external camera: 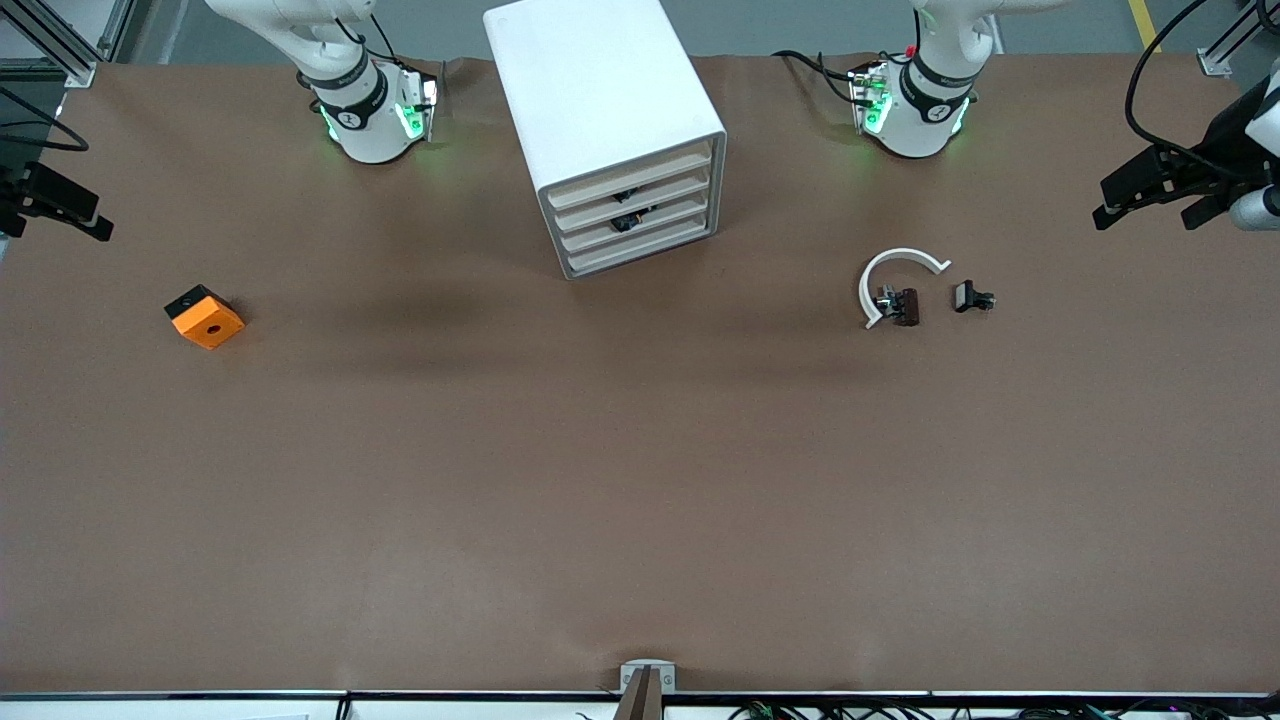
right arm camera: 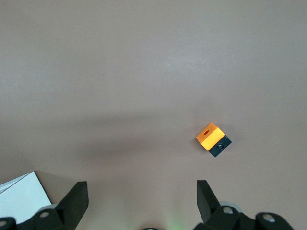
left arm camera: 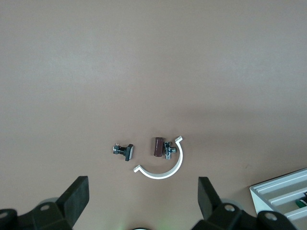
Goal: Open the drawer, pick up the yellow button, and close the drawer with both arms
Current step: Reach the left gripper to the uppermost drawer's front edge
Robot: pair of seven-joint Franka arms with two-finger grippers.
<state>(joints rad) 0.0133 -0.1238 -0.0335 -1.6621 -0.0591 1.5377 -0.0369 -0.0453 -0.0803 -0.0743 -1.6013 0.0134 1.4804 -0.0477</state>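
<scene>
White rounded cabinet [external camera: 605, 125] on the matte brown table [external camera: 640, 480], its four cream-fronted drawers [external camera: 633, 210] pushed in; dark parts show between the slats, the button not identifiable. White curved strip [external camera: 893, 280] with small black parts [external camera: 973, 297] lies toward the left arm's end; orange block [external camera: 205, 317] toward the right arm's. Left gripper [left arm camera: 141, 201] and right gripper [right arm camera: 142, 200] wait raised, fingers spread.

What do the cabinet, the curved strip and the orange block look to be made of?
The cabinet looks like matte white moulded plastic: rounded corners, even colour; its drawer fronts are cream slats. The curved strip seems thin white plastic, a smooth open arc. The orange block looks like hard plastic, matte orange over a black base, possibly printed.
</scene>
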